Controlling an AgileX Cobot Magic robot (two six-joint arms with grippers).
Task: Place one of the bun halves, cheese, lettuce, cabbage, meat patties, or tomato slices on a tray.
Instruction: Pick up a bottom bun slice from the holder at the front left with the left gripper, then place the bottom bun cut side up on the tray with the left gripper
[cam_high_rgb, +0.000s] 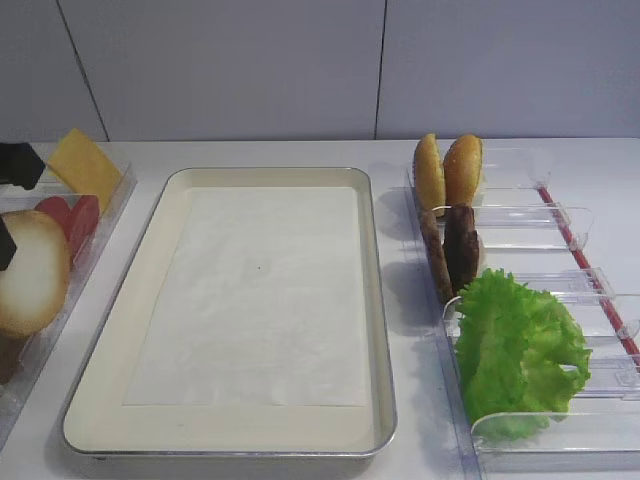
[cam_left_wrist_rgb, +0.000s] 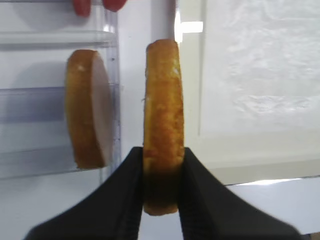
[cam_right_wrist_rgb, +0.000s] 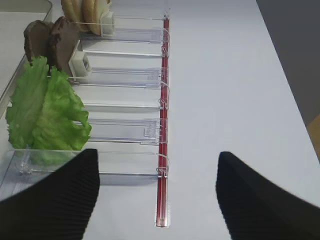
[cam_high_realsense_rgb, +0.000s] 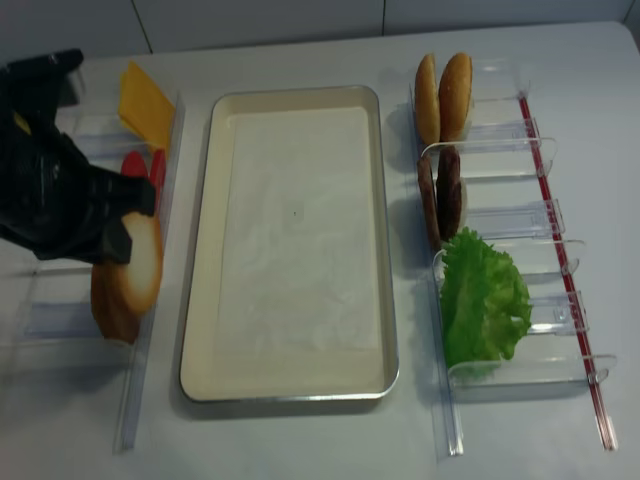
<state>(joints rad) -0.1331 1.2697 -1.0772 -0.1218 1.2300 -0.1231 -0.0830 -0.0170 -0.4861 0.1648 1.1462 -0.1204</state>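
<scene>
My left gripper (cam_left_wrist_rgb: 162, 155) is shut on a pale-faced bun half (cam_left_wrist_rgb: 162, 110), held on edge above the gap between the left holder and the cream tray (cam_high_rgb: 378, 300). From above, that bun half (cam_high_realsense_rgb: 140, 262) hangs just left of the tray. Cheese (cam_high_rgb: 85, 165) and tomato slices (cam_high_rgb: 75, 215) stand in the left holder. Meat patties (cam_high_rgb: 455, 250) and lettuce (cam_high_rgb: 515, 350) stand in the right holder. My right gripper (cam_right_wrist_rgb: 157, 200) is open and holds nothing, over the table by the lettuce (cam_right_wrist_rgb: 45, 112). No cabbage is in view.
A darker bun piece (cam_left_wrist_rgb: 87, 110) stands in the clear left holder (cam_left_wrist_rgb: 50, 95). Two golden bun halves (cam_high_rgb: 447, 172) stand on edge at the far end of the clear right holder (cam_high_rgb: 560, 225), which has a red strip (cam_right_wrist_rgb: 162, 125) along its outer side.
</scene>
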